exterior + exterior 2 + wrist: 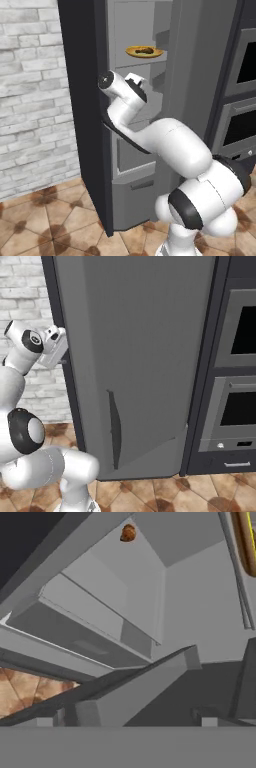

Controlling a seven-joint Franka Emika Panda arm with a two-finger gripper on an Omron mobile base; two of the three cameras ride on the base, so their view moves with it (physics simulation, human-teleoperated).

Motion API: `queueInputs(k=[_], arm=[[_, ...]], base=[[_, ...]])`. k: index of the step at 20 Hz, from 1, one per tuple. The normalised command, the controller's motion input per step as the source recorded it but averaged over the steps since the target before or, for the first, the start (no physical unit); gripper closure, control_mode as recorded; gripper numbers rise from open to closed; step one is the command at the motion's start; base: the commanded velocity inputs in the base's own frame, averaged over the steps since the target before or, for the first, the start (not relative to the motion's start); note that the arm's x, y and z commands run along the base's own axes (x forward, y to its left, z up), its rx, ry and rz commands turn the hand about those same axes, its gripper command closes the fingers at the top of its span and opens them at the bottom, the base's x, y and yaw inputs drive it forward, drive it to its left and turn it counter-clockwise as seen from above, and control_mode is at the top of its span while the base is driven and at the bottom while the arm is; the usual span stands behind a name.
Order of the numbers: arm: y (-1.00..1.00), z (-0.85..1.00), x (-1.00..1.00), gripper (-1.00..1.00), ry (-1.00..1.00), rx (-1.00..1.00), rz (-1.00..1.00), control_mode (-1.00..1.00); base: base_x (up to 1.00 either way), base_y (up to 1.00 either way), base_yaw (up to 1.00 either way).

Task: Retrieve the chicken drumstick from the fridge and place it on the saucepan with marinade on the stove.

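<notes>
While the tool (130, 719) stands spread inside the matte grey fridge (195, 75), a round yellow-rimmed plate (144, 51) carries a dark drumstick (145, 49)

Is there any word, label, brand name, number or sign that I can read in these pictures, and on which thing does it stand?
None can be read.
Fridge: plain grey, no text.
Plate: no text.
Wall oven: small marks on its lower panel, too small to read.
Brick wall: no sign.
</notes>
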Motion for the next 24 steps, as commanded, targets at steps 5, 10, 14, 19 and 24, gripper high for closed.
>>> queueInputs(k=[5,10,14,19,24], arm=[[-0.50,-0.21,0.28,-1.00,0.12,-0.07,-0.18,-1.00],[-0.51,-0.16,0.11,-1.00,0.08,-0.09,-0.20,-1.00],[-0.49,-0.03,-0.15,-1.00,0.00,-0.08,-0.21,-1.00],[-0.62,0.00,-0.71,-1.00,0.00,-0.03,-0.27,-1.00],[-0.87,-0.03,-0.73,-1.00,0.00,0.00,-0.28,-1.00]], base=[[0.00,0.00,0.00],[0.00,0.00,0.00],[0.00,0.00,0.00],[0.00,0.00,0.00],[0.00,0.00,0.00]])
